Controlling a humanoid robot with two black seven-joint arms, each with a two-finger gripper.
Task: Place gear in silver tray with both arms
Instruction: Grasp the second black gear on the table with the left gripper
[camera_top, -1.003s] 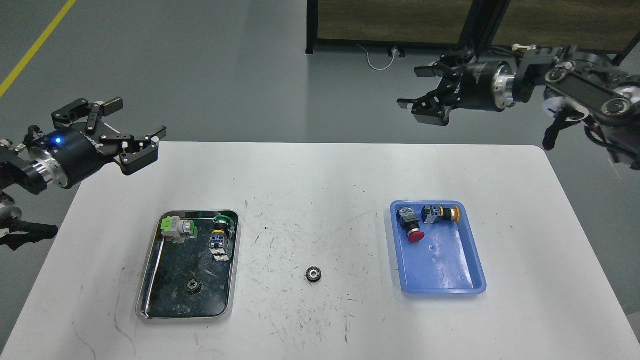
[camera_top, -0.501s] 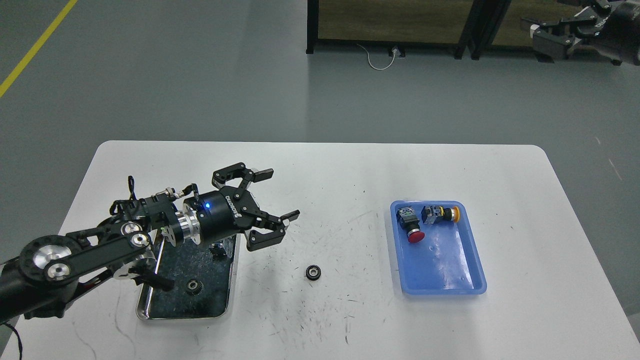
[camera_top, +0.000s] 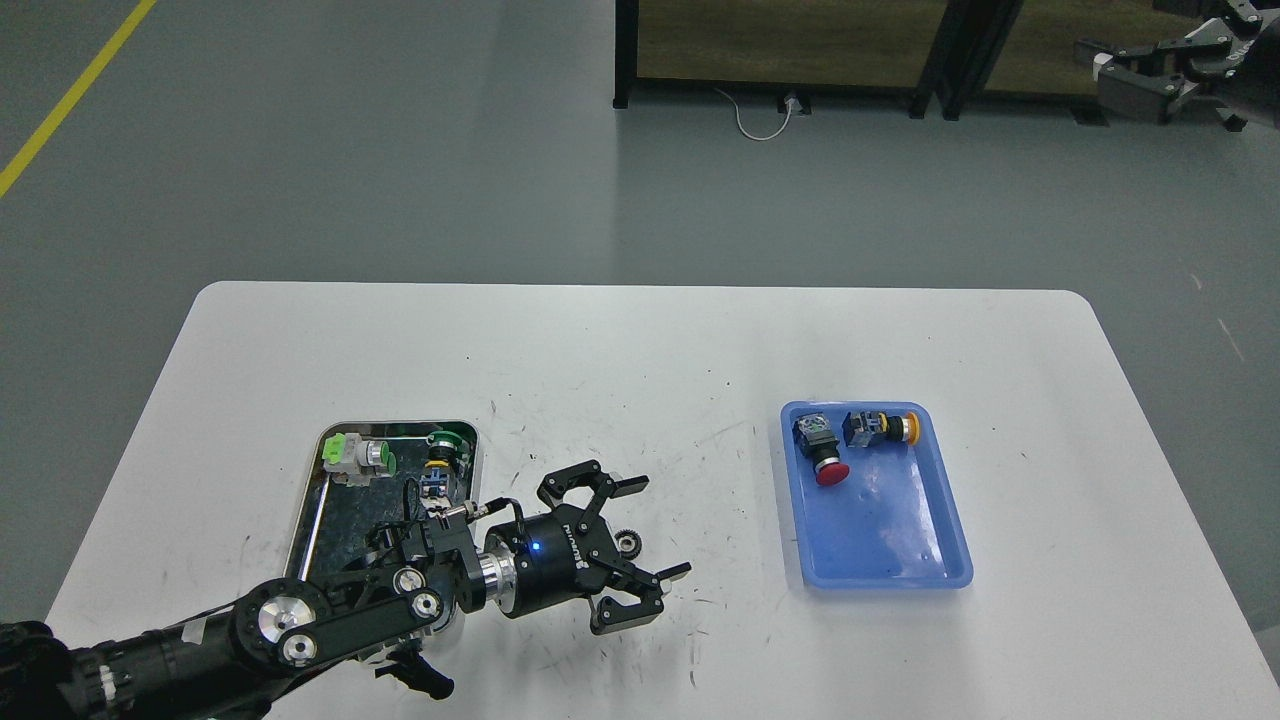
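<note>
Change: left gripper (camera_top: 640, 540) has swung down from over the silver tray (camera_top: 312, 500) toward the counter's front edge, so it looks like it's lining up the grab.
Gear (camera_top: 628, 543): loose on the counter, front-middle, just right of the tray, sitting between the spread fingers.
Grip: wide open, nothing held.
Right gripper (camera_top: 1150, 75): way off past the far right corner, also looks open and empty.

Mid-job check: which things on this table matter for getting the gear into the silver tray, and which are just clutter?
Belongs to the job:
- gear on the table, between the open fingers
- silver tray
- left gripper, open at the gear
- right gripper, raised far off

Just lying about:
- blue tray
- red pushbutton and yellow-capped switch in it
- green pushbuttons in the silver tray
</note>
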